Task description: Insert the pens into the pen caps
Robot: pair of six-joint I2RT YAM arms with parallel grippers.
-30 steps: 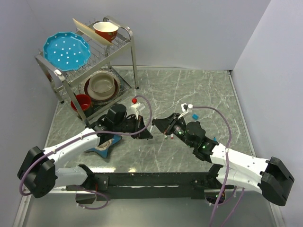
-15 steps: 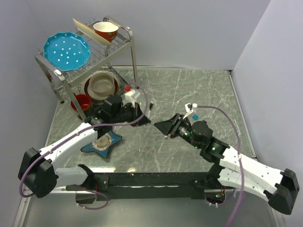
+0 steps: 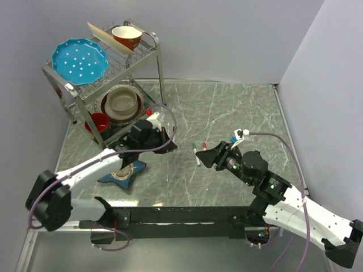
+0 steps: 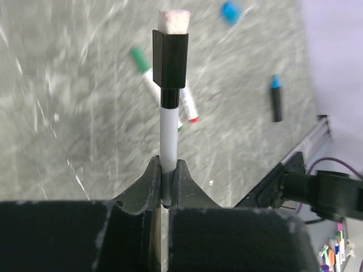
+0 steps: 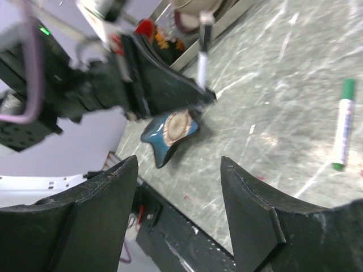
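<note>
One white pen [image 4: 168, 122] sits pinched tight in left gripper [image 4: 166, 170], black cap [image 4: 170, 56] on its end, held above the table [image 3: 238, 107]. Mid-table: green-capped pen [image 4: 144, 72] and red-ended pen [image 4: 189, 107] lying side by side. Right gripper [image 5: 178, 170] spread wide, holding nothing. Further right: blue cap [image 4: 229, 11] and dark pen [image 4: 275, 105], apart, unjoined. My read: check black cap is fully seated, lower the pen beside the finished-looking pair, release near the surface so it won't roll.

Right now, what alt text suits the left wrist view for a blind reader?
The left jaws grip a white pen, a black cap on its far end. Beyond, on the marble table, lie two white pens, a dark pen and a blue cap.
</note>
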